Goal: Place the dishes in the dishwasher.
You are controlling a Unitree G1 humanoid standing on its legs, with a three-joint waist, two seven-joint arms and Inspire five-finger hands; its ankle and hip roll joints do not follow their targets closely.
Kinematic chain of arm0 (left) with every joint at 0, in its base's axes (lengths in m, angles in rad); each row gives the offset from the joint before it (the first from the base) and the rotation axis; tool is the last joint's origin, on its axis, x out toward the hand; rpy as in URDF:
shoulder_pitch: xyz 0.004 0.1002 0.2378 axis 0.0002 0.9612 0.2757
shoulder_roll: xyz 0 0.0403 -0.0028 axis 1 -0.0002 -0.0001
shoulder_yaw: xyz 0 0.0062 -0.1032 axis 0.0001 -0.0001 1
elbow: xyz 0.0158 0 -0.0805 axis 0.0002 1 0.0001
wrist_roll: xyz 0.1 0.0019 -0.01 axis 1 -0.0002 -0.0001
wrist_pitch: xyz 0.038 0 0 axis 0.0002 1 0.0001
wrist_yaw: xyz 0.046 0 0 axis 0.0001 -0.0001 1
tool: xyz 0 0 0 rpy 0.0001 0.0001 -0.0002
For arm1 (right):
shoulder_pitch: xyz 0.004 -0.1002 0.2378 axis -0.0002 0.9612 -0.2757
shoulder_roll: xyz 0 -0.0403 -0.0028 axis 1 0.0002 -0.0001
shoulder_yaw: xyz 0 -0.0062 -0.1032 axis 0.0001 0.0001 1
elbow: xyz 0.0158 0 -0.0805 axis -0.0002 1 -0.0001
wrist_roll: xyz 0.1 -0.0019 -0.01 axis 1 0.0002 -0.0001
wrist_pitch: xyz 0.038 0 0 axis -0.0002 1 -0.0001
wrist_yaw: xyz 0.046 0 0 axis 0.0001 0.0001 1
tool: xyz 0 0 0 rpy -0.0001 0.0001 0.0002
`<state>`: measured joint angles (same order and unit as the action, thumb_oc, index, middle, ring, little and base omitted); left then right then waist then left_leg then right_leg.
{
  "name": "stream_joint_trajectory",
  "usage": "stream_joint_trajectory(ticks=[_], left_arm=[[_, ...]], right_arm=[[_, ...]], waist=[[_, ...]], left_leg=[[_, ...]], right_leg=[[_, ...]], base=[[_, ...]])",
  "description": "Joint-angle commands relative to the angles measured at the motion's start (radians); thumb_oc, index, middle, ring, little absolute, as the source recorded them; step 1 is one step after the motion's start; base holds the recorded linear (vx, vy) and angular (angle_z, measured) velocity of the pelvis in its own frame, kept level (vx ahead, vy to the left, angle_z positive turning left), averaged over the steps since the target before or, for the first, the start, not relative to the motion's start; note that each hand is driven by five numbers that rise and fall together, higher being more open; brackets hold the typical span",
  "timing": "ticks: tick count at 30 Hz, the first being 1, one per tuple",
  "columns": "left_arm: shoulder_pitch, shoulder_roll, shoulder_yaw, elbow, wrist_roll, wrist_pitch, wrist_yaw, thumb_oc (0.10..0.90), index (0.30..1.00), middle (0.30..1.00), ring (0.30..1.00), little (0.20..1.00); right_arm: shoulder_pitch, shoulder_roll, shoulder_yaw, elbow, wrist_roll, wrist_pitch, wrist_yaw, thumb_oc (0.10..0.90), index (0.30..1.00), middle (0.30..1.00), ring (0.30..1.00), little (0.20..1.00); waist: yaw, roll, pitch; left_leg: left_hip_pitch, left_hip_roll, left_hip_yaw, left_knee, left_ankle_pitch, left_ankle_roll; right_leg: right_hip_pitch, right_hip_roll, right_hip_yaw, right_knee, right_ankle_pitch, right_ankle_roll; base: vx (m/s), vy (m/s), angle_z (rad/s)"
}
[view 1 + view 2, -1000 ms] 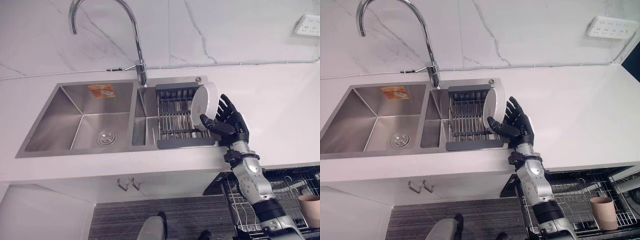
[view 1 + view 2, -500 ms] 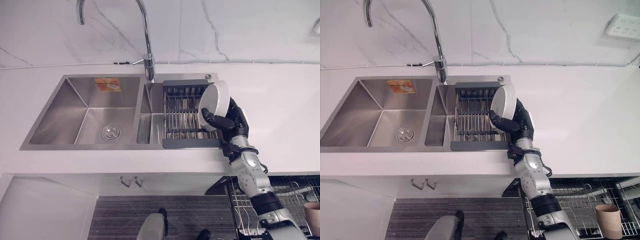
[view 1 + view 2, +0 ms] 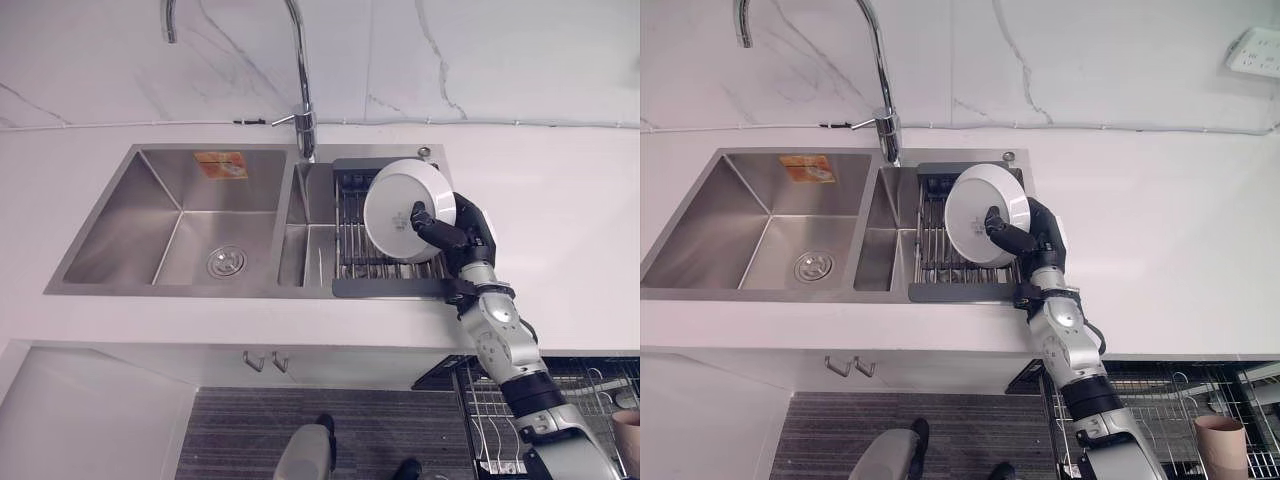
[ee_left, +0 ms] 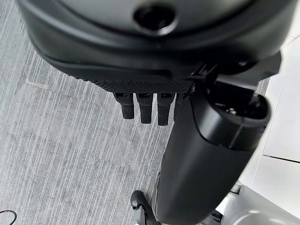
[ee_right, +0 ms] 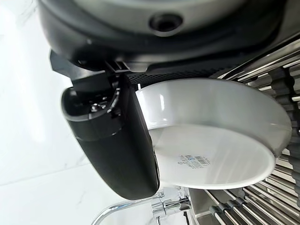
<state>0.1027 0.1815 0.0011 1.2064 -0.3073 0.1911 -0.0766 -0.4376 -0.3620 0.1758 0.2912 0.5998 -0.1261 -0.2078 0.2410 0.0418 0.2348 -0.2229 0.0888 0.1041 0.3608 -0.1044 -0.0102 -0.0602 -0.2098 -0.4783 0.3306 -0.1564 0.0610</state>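
A round white plate [image 3: 398,193] is held upright above the dark dish rack [image 3: 357,262] in the small right basin of the sink, its underside turned towards me. My right hand [image 3: 456,228] is shut on the plate's right edge, the thumb lying across the underside and the fingers behind it. In the right wrist view the plate [image 5: 220,136] shows past the thumb [image 5: 117,140], with the rack's wires beyond. My left hand [image 4: 143,107] hangs over the grey floor with relaxed fingers and holds nothing.
The large left basin [image 3: 180,220] of the steel sink has a drain, and a tall faucet [image 3: 303,110] stands behind the divider. White countertop [image 3: 560,210] runs to the right. Below it, an open dishwasher's wire rack [image 3: 1140,395] holds a beige cup [image 3: 1218,440].
My right hand has closed on the plate over the rack's right side, turning its underside towards me. The camera has shifted.
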Motion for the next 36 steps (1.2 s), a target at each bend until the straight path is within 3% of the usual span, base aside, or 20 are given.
stream_joint_trajectory(ticks=[1, 4, 8, 9, 10, 15, 19, 30, 36], left_arm=[[0.04, 0.031, -0.06, 0.016, 0.016, 0.003, 0.008, 0.8, 0.9, 0.9, 0.9, 0.9], [0.045, 0.025, -0.065, 0.001, 0.017, 0.007, 0.009, 0.8, 0.9, 0.9, 0.9, 0.9], [0.055, 0.034, -0.067, 0.022, 0.042, -0.035, -0.022, 0.8, 0.9, 0.9, 0.9, 0.9], [0.056, 0.038, -0.069, 0.026, 0.053, -0.048, -0.029, 0.8, 0.9, 0.9, 0.9, 0.9], [0.057, 0.043, -0.075, 0.025, 0.069, -0.059, -0.034, 0.8, 0.9, 0.9, 0.9, 0.9], [0.048, 0.051, -0.091, 0.026, 0.077, -0.067, -0.043, 0.8, 0.9, 0.9, 0.9, 0.9], [0.036, 0.048, -0.111, 0.026, 0.072, -0.052, -0.037, 0.8, 0.9, 0.9, 0.9, 0.9], [0.025, 0.017, -0.163, 0.044, 0.051, -0.038, 0.003, 0.8, 0.9, 0.9, 0.9, 0.9], [0.032, -0.003, -0.169, 0.04, 0.033, -0.04, 0.029, 0.8, 0.9, 0.9, 0.9, 0.9]], right_arm=[[-0.114, -0.015, -0.039, -0.061, -0.013, -0.15, -0.01, 0.4, 0.3, 0.3, 0.3, 0.3], [-0.122, -0.006, -0.043, -0.091, -0.01, -0.199, 0.004, 0.4, 0.3, 0.3, 0.3, 0.3], [-0.145, -0.004, -0.044, -0.062, 0.052, -0.287, 0.045, 0.4, 0.3, 0.3, 0.3, 0.3], [-0.144, -0.002, -0.048, -0.064, 0.122, -0.312, 0.083, 0.4, 0.3, 0.3, 0.3, 0.3], [-0.127, 0.022, -0.063, -0.093, 0.34, -0.319, 0.175, 0.4, 0.3, 0.3, 0.3, 0.3], [-0.084, 0.076, -0.081, -0.167, 0.471, -0.364, 0.279, 0.4, 0.3, 0.3, 0.3, 0.3], [-0.054, 0.102, -0.106, -0.267, 0.611, -0.358, 0.369, 0.4, 0.3, 0.3, 0.3, 0.3], [0.135, 0.059, -0.265, -0.498, 0.58, -0.392, 0.298, 0.4, 0.3, 0.3, 0.3, 0.3], [0.226, 0.045, -0.338, -0.523, 0.579, -0.397, 0.289, 0.4, 0.3, 0.3, 0.3, 0.3]], waist=[[0.013, 0.0, -0.031], [0.01, 0.004, -0.034], [0.013, 0.005, -0.044], [0.011, 0.004, -0.046], [0.001, 0.001, -0.051], [-0.043, -0.006, -0.061], [-0.092, -0.012, -0.073], [-0.238, -0.033, -0.103], [-0.282, -0.039, -0.101]], left_leg=[[-0.069, -0.008, 0.026, -0.061, 0.018, -0.027], [-0.061, -0.008, 0.028, -0.061, 0.017, -0.026], [-0.052, -0.012, 0.023, -0.061, 0.013, -0.027], [-0.049, -0.013, 0.022, -0.061, 0.011, -0.026], [-0.04, -0.014, 0.021, -0.061, 0.004, -0.024], [-0.006, -0.006, 0.035, -0.061, -0.014, -0.022], [0.026, 0.0, 0.048, -0.061, -0.033, -0.021], [0.081, 0.036, 0.121, -0.061, -0.067, -0.02], [0.107, 0.041, 0.136, -0.061, -0.078, -0.022]], right_leg=[[0.15, 0.037, 0.035, -0.031, -0.114, 0.033], [0.149, 0.038, 0.038, -0.031, -0.113, 0.034], [0.144, 0.039, 0.042, -0.031, -0.109, 0.034], [0.141, 0.04, 0.045, -0.031, -0.106, 0.035], [0.135, 0.042, 0.054, -0.031, -0.102, 0.036], [0.107, 0.048, 0.083, -0.031, -0.09, 0.033], [0.074, 0.056, 0.122, -0.031, -0.076, 0.032], [0.014, 0.09, 0.222, -0.031, -0.061, 0.03], [0.003, 0.098, 0.261, -0.031, -0.055, 0.031]], base=[[-0.12, 0.018, -0.01], [-0.1, -0.011, -0.01], [-0.08, -0.025, -0.03], [-0.13, -0.05, -0.05], [-0.11, -0.045, -0.08], [-0.08, -0.022, -0.13], [-0.06, -0.021, -0.35], [-0.03, -0.043, -0.35], [-0.03, -0.04, -0.25]])
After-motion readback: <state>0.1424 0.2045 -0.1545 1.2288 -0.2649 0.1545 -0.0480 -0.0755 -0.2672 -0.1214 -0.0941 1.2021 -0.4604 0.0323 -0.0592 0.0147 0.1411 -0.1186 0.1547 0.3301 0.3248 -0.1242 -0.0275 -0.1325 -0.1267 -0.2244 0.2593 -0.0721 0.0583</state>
